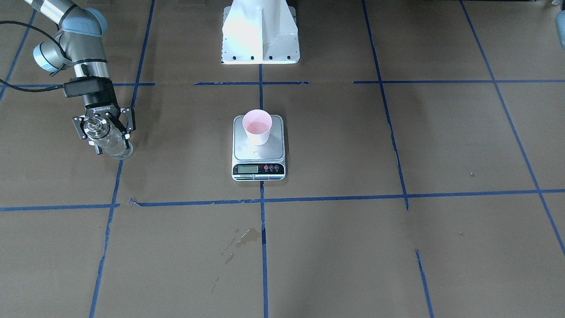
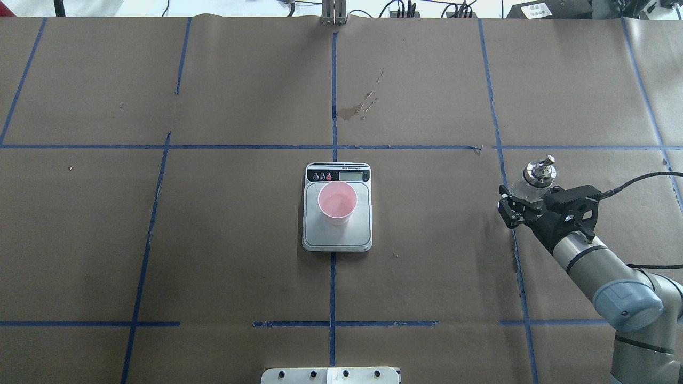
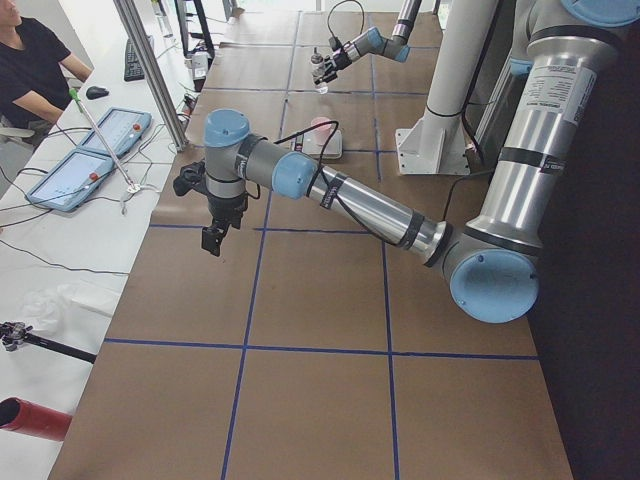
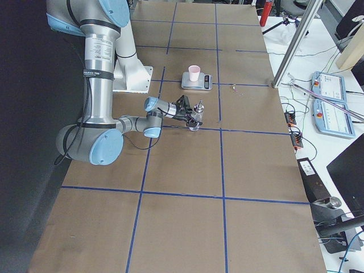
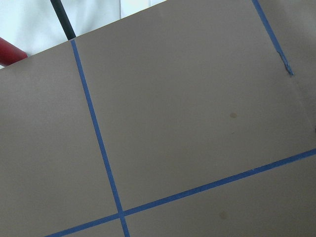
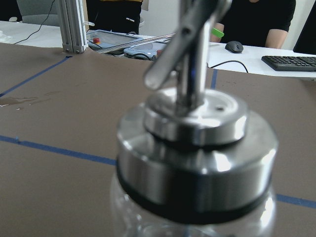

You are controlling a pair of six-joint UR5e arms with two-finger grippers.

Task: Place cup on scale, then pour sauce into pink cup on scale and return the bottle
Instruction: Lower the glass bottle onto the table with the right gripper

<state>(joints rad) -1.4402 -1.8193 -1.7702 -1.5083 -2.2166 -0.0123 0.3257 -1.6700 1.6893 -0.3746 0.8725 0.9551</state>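
Observation:
The pink cup (image 1: 257,126) stands upright on the silver scale (image 1: 258,153) at the table's middle, near the middle of the platform; it also shows in the overhead view (image 2: 337,201) on the scale (image 2: 336,239). Clear liquid shows in its bottom. My right gripper (image 1: 108,134) (image 2: 525,197) is shut around the clear glass bottle (image 1: 114,145) (image 2: 538,173), upright and low over the table, far to the scale's side. The metal collar and spout fill the right wrist view (image 6: 197,158). My left gripper (image 3: 213,238) hangs over bare table; it is open.
A wet stain (image 1: 240,236) (image 2: 357,109) lies on the brown paper beyond the scale's display end. The white robot base (image 1: 260,39) stands behind the scale. Blue tape lines grid the table. Operators and tablets (image 3: 100,150) are beyond the far table edge.

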